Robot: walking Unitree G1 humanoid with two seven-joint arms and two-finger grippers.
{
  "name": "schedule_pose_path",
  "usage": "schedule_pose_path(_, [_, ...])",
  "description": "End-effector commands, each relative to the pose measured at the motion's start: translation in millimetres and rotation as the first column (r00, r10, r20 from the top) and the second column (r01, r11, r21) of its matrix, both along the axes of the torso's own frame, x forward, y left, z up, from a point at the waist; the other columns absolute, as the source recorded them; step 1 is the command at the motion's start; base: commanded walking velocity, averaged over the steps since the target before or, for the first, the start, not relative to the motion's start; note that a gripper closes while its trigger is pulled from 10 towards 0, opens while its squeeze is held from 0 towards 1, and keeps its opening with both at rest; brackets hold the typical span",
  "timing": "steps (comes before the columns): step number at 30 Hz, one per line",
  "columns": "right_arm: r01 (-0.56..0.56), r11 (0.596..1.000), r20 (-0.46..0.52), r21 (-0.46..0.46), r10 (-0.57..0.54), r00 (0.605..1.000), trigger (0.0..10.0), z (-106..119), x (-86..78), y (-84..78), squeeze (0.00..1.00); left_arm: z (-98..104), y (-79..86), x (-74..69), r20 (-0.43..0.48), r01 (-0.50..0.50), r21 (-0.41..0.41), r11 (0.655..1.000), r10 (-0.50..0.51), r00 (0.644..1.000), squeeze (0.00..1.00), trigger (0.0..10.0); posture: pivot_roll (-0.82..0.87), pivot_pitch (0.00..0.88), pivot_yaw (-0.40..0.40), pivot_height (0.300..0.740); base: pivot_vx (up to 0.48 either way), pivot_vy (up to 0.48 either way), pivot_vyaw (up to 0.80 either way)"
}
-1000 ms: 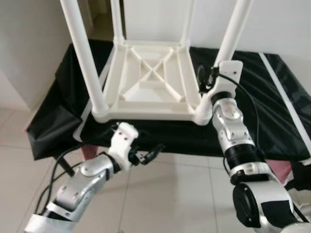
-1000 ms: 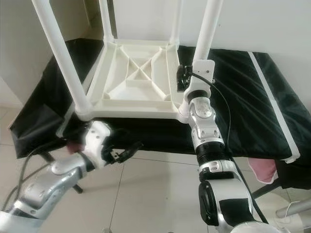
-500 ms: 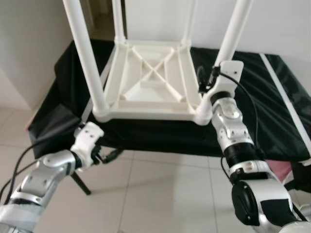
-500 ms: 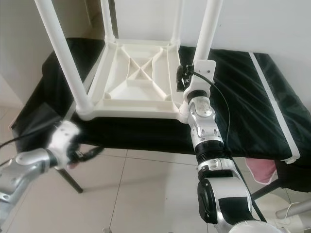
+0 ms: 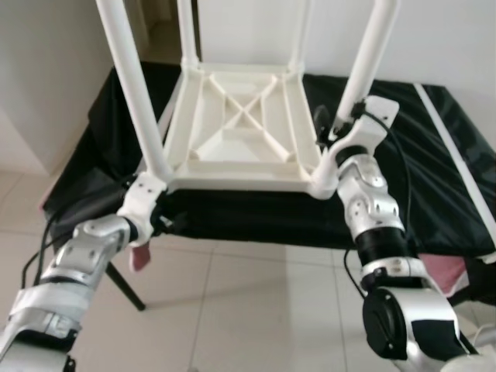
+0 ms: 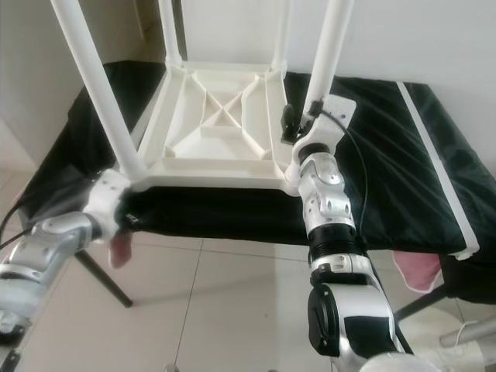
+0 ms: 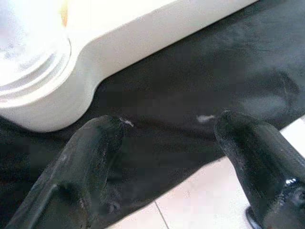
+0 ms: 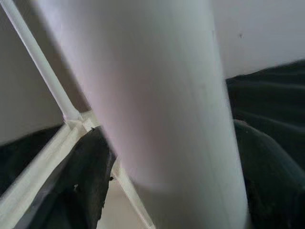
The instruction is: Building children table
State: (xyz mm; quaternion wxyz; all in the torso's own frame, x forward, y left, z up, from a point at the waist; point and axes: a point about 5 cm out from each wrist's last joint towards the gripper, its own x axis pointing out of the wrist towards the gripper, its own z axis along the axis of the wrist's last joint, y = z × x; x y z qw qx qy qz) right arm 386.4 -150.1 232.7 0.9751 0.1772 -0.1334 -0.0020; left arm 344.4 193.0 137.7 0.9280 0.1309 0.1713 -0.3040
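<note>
Nearest the robot, the left gripper [image 7: 162,143] sits at the front edge of the black cloth [image 5: 434,147], just below the near-left corner of the upturned white children's table [image 5: 240,124]. Its fingers [image 7: 90,157] are spread wide and hold nothing. To do this step well, it probably should steady that corner socket from below without dragging the cloth, so the frame does not slide while the other arm works.

Farther in, the right gripper [image 8: 167,157] has its two fingers on either side of the near-right leg [image 5: 370,54], low near its socket; the grip looks snug, though contact is hard to confirm. Twisting the leg about its long axis would likely seat it best.

The table lies top-down on the cloth, its four legs pointing upward with their long axes nearly vertical.
</note>
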Motion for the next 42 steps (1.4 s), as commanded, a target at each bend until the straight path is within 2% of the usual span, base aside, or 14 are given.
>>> schedule_pose_path(1, [-0.009, 0.997, -0.003, 0.072, 0.009, 1.000, 10.0, 0.5, -1.3, -0.7, 0.00, -3.0, 6.9, 5.1, -0.019, -0.067, 0.034, 0.997, 0.068, 0.998, 0.00, 10.0, -0.02, 0.091, -0.018, 0.740, 0.000, 0.000, 0.00])
schedule_pose_path(6, [-0.003, 0.983, 0.007, 0.184, 0.002, 1.000, 10.0, 2.6, -4.9, -4.4, 0.00, 0.0, 9.2, 13.1, -0.026, -0.084, 0.044, 0.996, 0.085, 0.996, 0.00, 10.0, -0.04, 0.095, -0.001, 0.740, 0.000, 0.000, 0.00])
schedule_pose_path(12, [-0.005, 0.926, 0.005, 0.377, 0.003, 1.000, 10.0, 0.7, -13.2, -9.6, 0.00, 2.0, 6.4, 13.6, -0.061, -0.026, 0.026, 0.999, 0.028, 0.998, 0.00, 10.0, -0.06, 0.099, 0.016, 0.740, 0.000, 0.000, 0.00])
schedule_pose_path(19, [-0.015, 0.911, -0.010, 0.413, 0.020, 1.000, 10.0, -3.2, -16.4, -9.2, 0.00, 4.3, 0.1, 13.3, -0.068, 0.033, 0.001, 0.999, -0.033, 0.997, 0.00, 10.0, -0.06, 0.102, 0.016, 0.740, 0.000, 0.000, 0.00])
schedule_pose_path(26, [-0.040, 0.823, -0.035, 0.567, 0.072, 0.997, 10.0, -14.6, -21.1, -9.7, 0.00, -7.2, -17.8, -6.5, -0.121, 0.185, -0.031, 0.982, -0.187, 0.975, 0.00, 10.0, -0.05, 0.101, 0.017, 0.740, 0.000, 0.000, 0.00])
schedule_pose_path(30, [-0.042, 0.807, -0.036, 0.588, 0.078, 0.996, 10.0, -16.8, -22.4, -11.3, 0.00, -12.0, -22.2, -14.1, -0.135, 0.225, -0.043, 0.973, -0.229, 0.964, 0.00, 10.0, -0.05, 0.100, 0.016, 0.740, 0.000, 0.000, 0.00])
schedule_pose_path(34, [-0.064, 0.757, -0.027, 0.650, 0.107, 0.994, 10.0, -21.3, -24.9, -12.3, 0.00, -19.0, -23.5, -15.0, -0.146, 0.201, -0.049, 0.978, -0.206, 0.968, 0.00, 10.0, -0.05, 0.095, 0.013, 0.740, 0.000, 0.000, 0.00])
schedule_pose_path(35, [-0.060, 0.748, -0.033, 0.661, 0.109, 0.993, 2.0, -25.0, -26.6, -13.5, 0.00, -21.5, -21.3, -10.7, -0.142, 0.159, -0.042, 0.986, -0.163, 0.976, 0.00, 10.0, -0.05, 0.093, 0.012, 0.740, 0.000, 0.000, 0.00])
schedule_pose_path(36, [-0.055, 0.740, -0.038, 0.671, 0.109, 0.993, 3.0, -27.9, -28.4, -14.9, 0.00, -22.0, -18.5, -5.1, -0.129, 0.110, -0.035, 0.993, -0.114, 0.985, 0.00, 10.0, -0.05, 0.093, 0.012, 0.740, 0.000, 0.000, 0.00])
schedule_pose_path(37, [-0.049, 0.738, -0.042, 0.673, 0.105, 0.994, 0.0, -30.7, -30.6, -17.6, 0.00, -18.8, -13.3, 4.7, -0.098, 0.036, -0.027, 0.999, -0.039, 0.994, 0.00, 10.0, -0.05, 0.090, 0.008, 0.740, 0.000, 0.000, 0.00])
schedule_pose_path(39, [-0.046, 0.735, -0.043, 0.676, 0.101, 0.994, 0.0, -33.2, -32.9, -20.5, 0.00, -12.7, -6.6, 15.5, -0.048, -0.047, -0.006, 0.999, 0.046, 0.998, 0.00, 10.0, -0.05, 0.089, 0.007, 0.740, 0.000, 0.000, 0.00])
schedule_pose_path(40, [-0.042, 0.726, -0.047, 0.687, 0.102, 0.994, 6.7, -35.0, -34.7, -22.7, 0.00, -7.1, -1.8, 22.1, -0.015, -0.106, -0.002, 0.994, 0.106, 0.994, 0.00, 10.0, -0.05, 0.089, 0.007, 0.740, 0.000, 0.000, 0.00])
schedule_pose_path(41, [-0.042, 0.726, -0.047, 0.687, 0.102, 0.994, 6.7, -35.0, -34.7, -22.7, 0.00, -7.1, -1.8, 22.1, -0.015, -0.106, -0.002, 0.994, 0.106, 0.994, 0.00, 10.0, -0.05, 0.089, 0.007, 0.740, 0.000, 0.000, 0.00])
schedule_pose_path(42, [-0.020, 0.705, -0.060, 0.709, 0.088, 0.994, 10.0, -41.2, -37.9, -30.1, 0.00, 7.5, 9.3, 35.5, 0.061, -0.227, 0.010, 0.974, 0.226, 0.972, 0.00, 10.0, -0.05, 0.083, 0.005, 0.740, 0.000, 0.000, 0.00])
